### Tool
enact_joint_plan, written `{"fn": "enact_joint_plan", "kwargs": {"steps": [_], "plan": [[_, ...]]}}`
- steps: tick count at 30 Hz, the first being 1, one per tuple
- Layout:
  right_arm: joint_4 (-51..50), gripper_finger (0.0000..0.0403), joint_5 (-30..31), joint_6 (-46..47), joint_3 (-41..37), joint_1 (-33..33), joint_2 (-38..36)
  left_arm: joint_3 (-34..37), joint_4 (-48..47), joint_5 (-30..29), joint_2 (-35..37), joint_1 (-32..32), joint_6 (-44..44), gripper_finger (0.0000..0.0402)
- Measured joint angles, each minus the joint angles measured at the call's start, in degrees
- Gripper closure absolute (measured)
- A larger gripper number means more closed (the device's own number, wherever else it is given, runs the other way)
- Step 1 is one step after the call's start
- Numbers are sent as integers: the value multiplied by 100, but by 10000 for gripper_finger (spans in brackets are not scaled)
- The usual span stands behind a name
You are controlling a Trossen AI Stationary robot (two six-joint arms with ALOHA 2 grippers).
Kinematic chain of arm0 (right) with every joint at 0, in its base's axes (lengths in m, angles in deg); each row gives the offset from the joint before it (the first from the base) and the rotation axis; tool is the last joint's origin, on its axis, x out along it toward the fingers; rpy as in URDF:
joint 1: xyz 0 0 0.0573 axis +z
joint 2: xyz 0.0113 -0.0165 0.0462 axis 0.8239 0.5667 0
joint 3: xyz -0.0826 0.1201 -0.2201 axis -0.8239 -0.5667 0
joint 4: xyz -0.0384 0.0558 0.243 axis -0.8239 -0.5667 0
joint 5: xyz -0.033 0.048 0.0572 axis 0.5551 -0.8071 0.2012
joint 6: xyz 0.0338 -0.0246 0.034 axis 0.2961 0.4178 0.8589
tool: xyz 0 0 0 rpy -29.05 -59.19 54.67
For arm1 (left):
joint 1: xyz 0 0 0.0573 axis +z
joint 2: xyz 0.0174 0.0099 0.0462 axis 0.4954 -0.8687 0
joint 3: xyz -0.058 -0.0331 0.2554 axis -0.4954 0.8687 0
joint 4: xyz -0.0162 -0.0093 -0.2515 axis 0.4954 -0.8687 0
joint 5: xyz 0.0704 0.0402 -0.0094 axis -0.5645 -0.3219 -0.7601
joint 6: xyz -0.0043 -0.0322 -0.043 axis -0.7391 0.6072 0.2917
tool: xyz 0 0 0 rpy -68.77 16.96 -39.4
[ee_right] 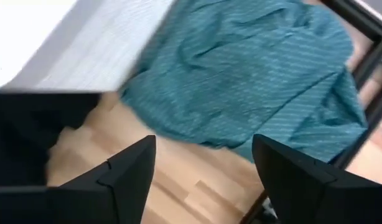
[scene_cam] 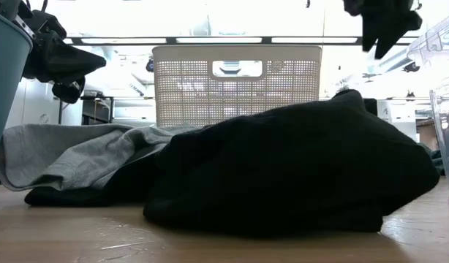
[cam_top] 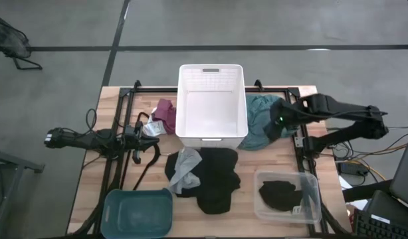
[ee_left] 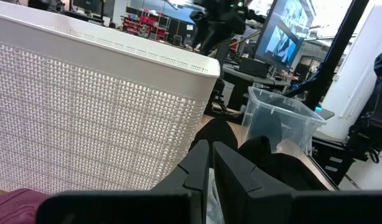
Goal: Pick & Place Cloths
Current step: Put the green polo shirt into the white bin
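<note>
Wooden tabletop on concrete floor, lab clutter and monitors behind. Left of frame in the high view: left gripper held up beside the maroon cloth, fingers closed together, holding nothing. Teal tray lower left, looks empty. White slatted basket upper centre, nothing in it yet. Below it the grey cloth lies draped over a black cloth pile. Lower right, clear tray with another black cloth inside. Right of the basket, right gripper hangs over the teal-green cloth, jaws spread wide, nothing held.

Risks: the teal-green cloth lies against the basket wall and the dark frame rail, so a descent there could clip either, or pinch only a loose fold that slips on lift. Trailing fabric may catch the basket rim. Height above the cloth is hard to judge from these views.

No readable labels or writing.
</note>
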Motion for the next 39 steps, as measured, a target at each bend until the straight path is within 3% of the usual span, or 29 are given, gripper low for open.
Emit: {"fn": "enact_joint_plan", "kwargs": {"steps": [5, 15, 27, 39], "plan": [[136, 97, -33, -671, -75, -948, 116, 0, 0, 1, 0, -1, 0, 374], [346, 40, -850, -1432, -864, -2678, 448, -2, 0, 1, 2, -1, 0, 374], [1555, 65, -924, -1457, -2562, -2920, 470, -2, 0, -1, 1, 0, 0, 374], [3352, 84, -1126, -337, -3461, -2916, 470, -2, 0, 1, -1, 1, 0, 374]]}}
